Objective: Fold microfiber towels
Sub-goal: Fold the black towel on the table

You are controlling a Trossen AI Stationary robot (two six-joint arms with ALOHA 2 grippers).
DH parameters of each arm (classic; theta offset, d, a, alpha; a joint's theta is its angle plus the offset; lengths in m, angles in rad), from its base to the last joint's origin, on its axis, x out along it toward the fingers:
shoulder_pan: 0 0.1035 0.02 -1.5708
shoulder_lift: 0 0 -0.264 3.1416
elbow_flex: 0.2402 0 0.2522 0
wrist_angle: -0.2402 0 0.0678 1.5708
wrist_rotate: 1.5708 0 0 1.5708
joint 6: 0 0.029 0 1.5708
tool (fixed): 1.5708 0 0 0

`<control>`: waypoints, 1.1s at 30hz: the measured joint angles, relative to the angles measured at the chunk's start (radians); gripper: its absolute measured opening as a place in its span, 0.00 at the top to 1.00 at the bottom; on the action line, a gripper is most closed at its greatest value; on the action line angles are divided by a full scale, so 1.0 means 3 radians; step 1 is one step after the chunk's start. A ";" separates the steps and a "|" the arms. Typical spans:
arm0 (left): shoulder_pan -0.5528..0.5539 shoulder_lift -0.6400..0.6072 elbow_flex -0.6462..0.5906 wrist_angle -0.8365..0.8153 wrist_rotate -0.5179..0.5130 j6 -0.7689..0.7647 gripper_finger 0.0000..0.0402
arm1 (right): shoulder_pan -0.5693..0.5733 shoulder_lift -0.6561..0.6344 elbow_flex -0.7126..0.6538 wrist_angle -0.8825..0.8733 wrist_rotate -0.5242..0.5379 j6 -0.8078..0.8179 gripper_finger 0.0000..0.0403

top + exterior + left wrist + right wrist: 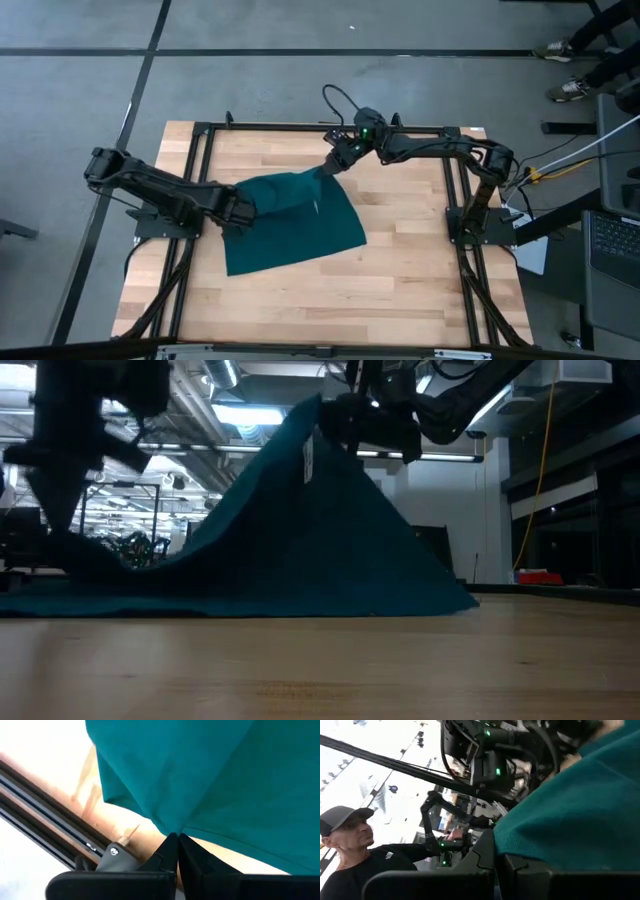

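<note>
The dark teal-green towel (pixel 290 222) lies on the wooden table, its far corner raised into a peak (pixel 310 410) and its near part flat on the wood. A small white tag (pixel 308 460) shows just below the peak. My right gripper (pixel 330 168) is shut on the raised far corner. My left gripper (pixel 243 210) is shut on the towel's left edge, low over the table. My left gripper pinches a gathered point of the towel's left edge (pixel 175 831) between its two fingers, coming steeply down from the table's left; the cloth fans out from the fingertips. My right gripper pinches the towel's far corner (pixel 520 845) between its fingers, lifted above the table; the cloth slopes down taut from it.
A black metal frame (pixel 200 140) runs round the table's left, far and right sides. Bare wood (pixel 330 300) lies near the front edge. A person in a cap (pixel 350 835) shows beyond the table in the right wrist view.
</note>
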 joint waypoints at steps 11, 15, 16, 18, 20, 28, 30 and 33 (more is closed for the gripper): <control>-0.0277 -0.0001 0.0943 -0.0612 0.0015 -0.0279 1.00 | 0.0023 -0.0401 -0.0062 -0.0425 -0.0114 -0.0099 1.00; -0.0318 -0.0001 0.1266 -0.0844 -0.0025 -0.0347 1.00 | 0.0020 -0.0380 -0.0317 -0.0815 -0.0118 -0.0383 1.00; -0.0324 -0.0001 0.1328 -0.0895 -0.0046 -0.0375 1.00 | 0.0020 -0.0381 -0.0368 -0.0803 -0.0137 -0.0426 1.00; -0.0341 -0.0001 0.1422 -0.0954 -0.0062 -0.0417 1.00 | 0.0004 -0.0385 -0.0437 -0.0760 -0.0170 -0.0460 1.00; -0.0341 -0.0001 0.1483 -0.0957 -0.0060 -0.0448 1.00 | -0.0018 -0.0384 -0.0470 -0.0764 -0.0176 -0.0475 1.00; -0.0429 0.0000 0.1694 -0.0871 0.0041 -0.0662 1.00 | -0.0134 -0.0386 -0.0472 -0.0810 -0.0142 -0.0723 0.86; -0.0492 0.0000 0.1715 -0.0779 0.0017 -0.0703 1.00 | -0.0193 -0.0386 -0.0472 -0.0863 -0.0145 -0.0757 0.79; -0.0589 0.0010 0.1716 -0.0697 0.0052 -0.0792 1.00 | -0.0265 -0.0386 -0.0472 -0.0863 -0.0166 -0.0750 0.69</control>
